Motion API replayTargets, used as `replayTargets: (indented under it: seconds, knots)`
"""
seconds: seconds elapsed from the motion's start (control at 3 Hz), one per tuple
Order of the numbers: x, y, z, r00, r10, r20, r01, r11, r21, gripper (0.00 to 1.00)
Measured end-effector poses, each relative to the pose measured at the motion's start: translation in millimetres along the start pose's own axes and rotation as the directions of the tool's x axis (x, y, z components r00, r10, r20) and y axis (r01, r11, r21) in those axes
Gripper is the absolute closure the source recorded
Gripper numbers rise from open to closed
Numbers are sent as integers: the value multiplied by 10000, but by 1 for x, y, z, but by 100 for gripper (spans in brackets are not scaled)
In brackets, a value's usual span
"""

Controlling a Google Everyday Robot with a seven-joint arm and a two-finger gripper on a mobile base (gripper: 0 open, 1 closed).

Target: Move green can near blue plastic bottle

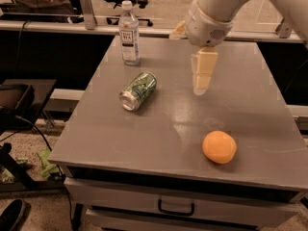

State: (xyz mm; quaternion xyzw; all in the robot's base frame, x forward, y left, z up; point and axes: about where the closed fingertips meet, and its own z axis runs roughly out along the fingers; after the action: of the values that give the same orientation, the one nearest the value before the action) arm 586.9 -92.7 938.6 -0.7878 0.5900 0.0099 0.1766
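The green can (138, 90) lies on its side on the grey table (250, 95), left of centre, its silver end facing the front left. The blue plastic bottle (129, 33) stands upright at the table's back left, a short way behind the can. It is clear, with a white cap and a white label. My gripper (199, 89) hangs from the white arm above the middle of the table. It points down, to the right of the can and apart from it, and holds nothing.
An orange ball-like fruit (219, 147) sits on the table at the front right. A drawer with a handle (176, 208) is under the front edge. Dark furniture and cables stand on the floor to the left, and a railing runs behind the table.
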Motion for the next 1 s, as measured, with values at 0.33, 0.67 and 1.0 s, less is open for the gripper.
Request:
replayTargets:
  seconds: [0.33, 0.67, 1.0]
  knots:
    - [-17, -22, 20, 9942, -1071, 83, 1074, 9933, -416, 0]
    - [-39, -35, 38, 9765, -2154, 107, 2155, 9733, -792, 0]
    - [-61, -38, 54, 9511, -3086, 116, 3079, 9446, -1134, 0]
